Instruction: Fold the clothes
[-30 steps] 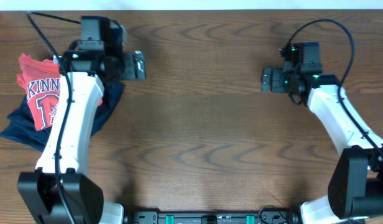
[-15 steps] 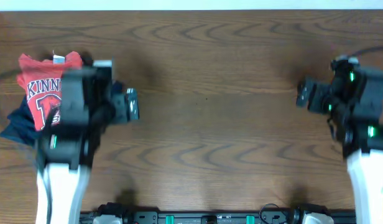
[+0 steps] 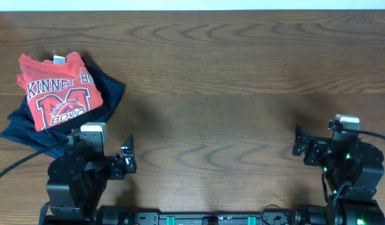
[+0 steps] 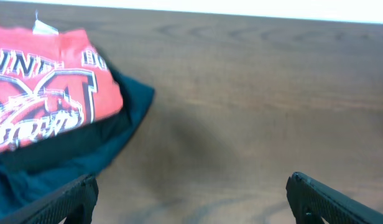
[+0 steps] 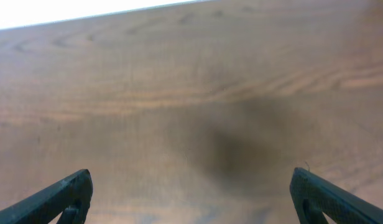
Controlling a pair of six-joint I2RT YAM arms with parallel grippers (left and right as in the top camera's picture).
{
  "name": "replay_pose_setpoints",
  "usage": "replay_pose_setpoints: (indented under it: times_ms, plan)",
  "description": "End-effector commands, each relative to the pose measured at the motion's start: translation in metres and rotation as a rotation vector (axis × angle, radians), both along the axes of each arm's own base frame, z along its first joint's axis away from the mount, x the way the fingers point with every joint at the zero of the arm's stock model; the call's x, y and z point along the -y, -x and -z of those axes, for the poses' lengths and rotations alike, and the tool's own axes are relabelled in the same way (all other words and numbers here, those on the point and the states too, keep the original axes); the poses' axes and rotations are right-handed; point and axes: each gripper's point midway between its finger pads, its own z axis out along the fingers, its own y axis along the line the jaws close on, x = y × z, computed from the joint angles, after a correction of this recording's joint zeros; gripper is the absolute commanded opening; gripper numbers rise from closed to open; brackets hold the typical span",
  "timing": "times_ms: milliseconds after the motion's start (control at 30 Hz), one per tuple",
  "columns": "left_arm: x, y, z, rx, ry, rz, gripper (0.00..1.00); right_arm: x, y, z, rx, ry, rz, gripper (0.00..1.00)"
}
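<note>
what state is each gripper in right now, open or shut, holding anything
left gripper: open, holding nothing, apart from the red T-shirt
right gripper: open, holding nothing, above the table

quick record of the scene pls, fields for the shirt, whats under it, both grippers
shirt: red T-shirt, compact bundle, print facing up, white neck tag at the far edge
under it: navy garment, sticking out on the right and near sides
surface: wooden table
left gripper: open, holding nothing, at the near edge, apart from the shirt
right gripper: open, holding nothing, over bare wood
</note>
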Motion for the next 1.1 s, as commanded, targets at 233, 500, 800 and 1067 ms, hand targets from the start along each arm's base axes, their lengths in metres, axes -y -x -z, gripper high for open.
replay_pose_setpoints:
  times_ms: [233,500,800,1067]
  plan:
    - [0.001,0.011,0.017,-0.084,0.015,0.001,0.98,-0.002,0.029,0.040,-0.195,0.008,-0.012,0.99]
    - [0.001,0.012,0.017,-0.084,0.015,0.001,0.98,-0.013,-0.002,-0.001,0.022,0.041,-0.113,0.99]
    - [0.001,0.012,0.017,-0.084,0.015,0.001,0.98,-0.016,0.000,-0.032,0.331,0.143,-0.145,0.99]
    - [0.001,0.012,0.017,-0.084,0.015,0.001,0.98,-0.023,-0.006,-0.022,0.595,0.178,-0.156,0.99]
